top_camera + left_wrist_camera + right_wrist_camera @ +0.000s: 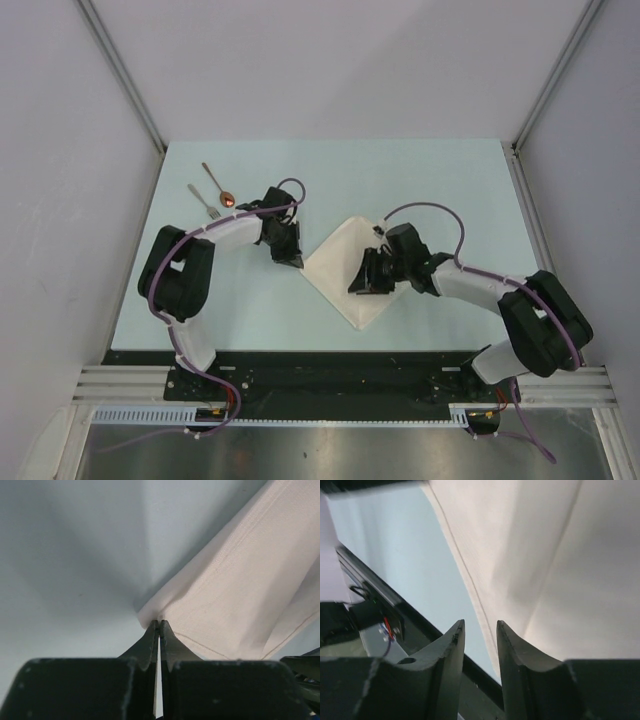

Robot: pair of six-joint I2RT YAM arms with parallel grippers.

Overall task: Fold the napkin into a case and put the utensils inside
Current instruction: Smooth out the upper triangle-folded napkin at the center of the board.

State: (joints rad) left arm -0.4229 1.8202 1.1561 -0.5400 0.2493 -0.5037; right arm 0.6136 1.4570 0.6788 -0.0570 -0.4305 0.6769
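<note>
The napkin [335,265] lies as a diamond at the middle of the table [450,190], one corner pointing at each arm. The left gripper [292,258] sits at the cloth's left corner. In the left wrist view its jaws are pressed together on that corner [159,625], and the napkin [240,595] fans away from the pinch to the upper right in shallow folds. The right gripper [362,280] hangs over the right half of the diamond. In its own view the jaws [480,630] stand a little apart with nothing between them. The napkin [560,555] lies beyond the tips, and its stitched hem runs down toward the gap, with the cloth to the right of it and bare table [395,545] to the left. The spoon [217,183] and the fork [204,201] lie side by side near the far left corner of the table, well apart from the cloth and just behind the left arm's wrist. Bare tabletop lies far and right of the napkin, while its near corner comes close to the black rail [330,365] at the table's front edge. The right gripper hides part of the cloth's right side from above. Both wrist views cut the napkin off at their frame edges, so its full outline shows only from the top.
</note>
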